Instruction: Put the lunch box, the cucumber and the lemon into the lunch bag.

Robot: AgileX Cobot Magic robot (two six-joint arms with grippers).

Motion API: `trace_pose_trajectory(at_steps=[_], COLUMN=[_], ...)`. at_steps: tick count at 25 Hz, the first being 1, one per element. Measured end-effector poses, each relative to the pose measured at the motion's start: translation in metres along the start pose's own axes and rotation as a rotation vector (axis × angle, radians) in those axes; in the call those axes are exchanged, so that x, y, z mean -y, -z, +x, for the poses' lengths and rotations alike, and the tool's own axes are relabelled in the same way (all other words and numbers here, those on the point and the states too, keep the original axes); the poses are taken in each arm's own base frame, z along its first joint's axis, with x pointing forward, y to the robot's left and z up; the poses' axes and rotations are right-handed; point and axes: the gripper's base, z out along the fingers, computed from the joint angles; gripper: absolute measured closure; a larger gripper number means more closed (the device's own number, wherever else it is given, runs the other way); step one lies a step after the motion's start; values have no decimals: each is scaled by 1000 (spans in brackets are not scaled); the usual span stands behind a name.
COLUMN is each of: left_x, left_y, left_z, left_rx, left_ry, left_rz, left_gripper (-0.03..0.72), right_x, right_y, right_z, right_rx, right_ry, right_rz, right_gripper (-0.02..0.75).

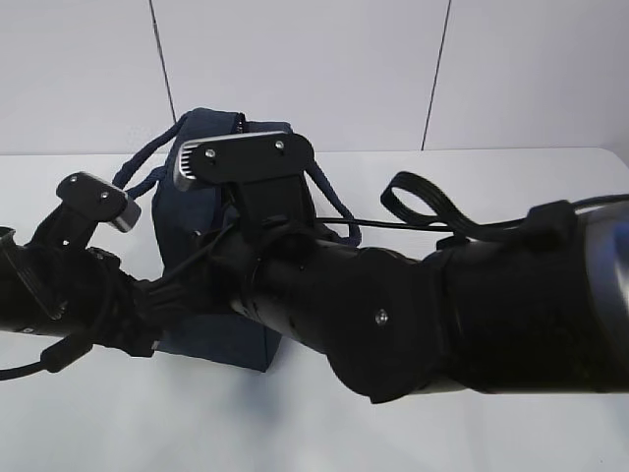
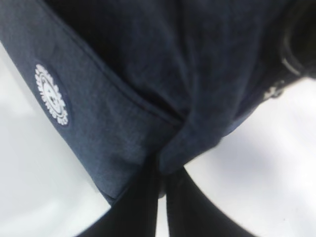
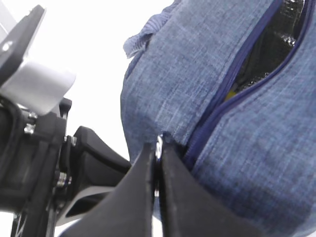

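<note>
The navy lunch bag (image 1: 192, 211) stands on the white table behind both arms. In the left wrist view my left gripper (image 2: 163, 165) is shut on a fold of the bag's fabric (image 2: 148, 74) at a lower corner. In the right wrist view my right gripper (image 3: 158, 146) is shut on the silver zipper pull (image 3: 158, 141) at the end of the zipper. The zipper is partly open (image 3: 266, 49) and shows dark, shiny lining. A small yellow patch (image 3: 228, 96) shows inside. The lunch box and cucumber are hidden.
Both black arms (image 1: 442, 305) fill the front of the exterior view and hide much of the bag. A black cable loop (image 1: 423, 202) lies right of the bag. The left arm's wrist camera (image 3: 34, 84) is close beside my right gripper. The bag carries a white round logo (image 2: 51, 95).
</note>
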Motion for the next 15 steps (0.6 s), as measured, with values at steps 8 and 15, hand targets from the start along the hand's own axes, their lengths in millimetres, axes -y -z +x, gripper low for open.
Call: trace_pose_trajectory(at_steps=[8,15], left_x=[0,0], left_y=[0,0], left_z=[0,0], left_rx=[1,1], left_ry=[2,2], left_rz=[1,3], left_gripper=[687,687], right_x=[0,4], right_y=[2,9], right_z=[-5,-19], right_rx=[28,99], right_ry=[18,60], right_rz=[6,26], right_gripper=[751,751])
